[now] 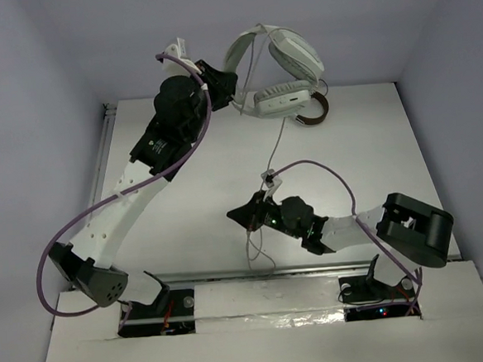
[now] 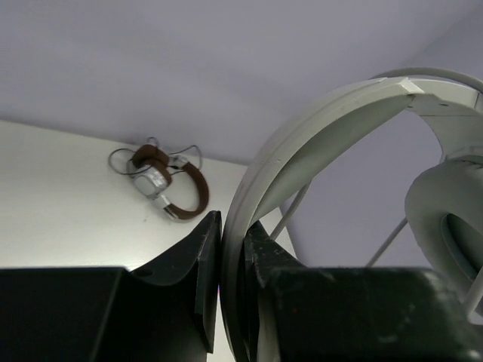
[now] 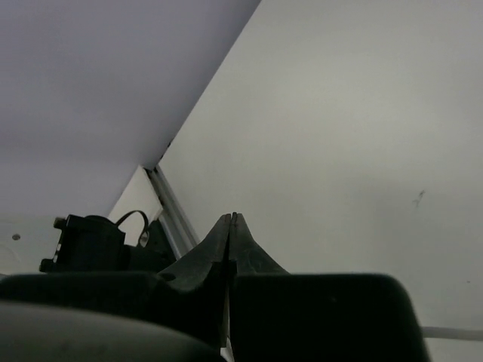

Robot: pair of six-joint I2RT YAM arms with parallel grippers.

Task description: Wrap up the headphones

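Observation:
The white headphones (image 1: 287,62) hang in the air at the back of the table, earcups to the right. My left gripper (image 1: 232,89) is shut on their headband (image 2: 317,128), which passes between the jaws in the left wrist view (image 2: 230,220); an earcup (image 2: 445,219) shows at the right. The thin grey cable (image 1: 276,149) drops from the earcups to my right gripper (image 1: 242,216) at mid-table and loops on the table below it. In the right wrist view the right gripper (image 3: 231,217) has its jaws pressed together, with a pale sliver of cable low between them.
The smaller brown-and-silver headphones (image 1: 314,114) lie at the back of the table, under the raised earcups; they also show in the left wrist view (image 2: 170,188). A metal rail (image 1: 105,149) runs along the table's left edge. Walls close the back and sides.

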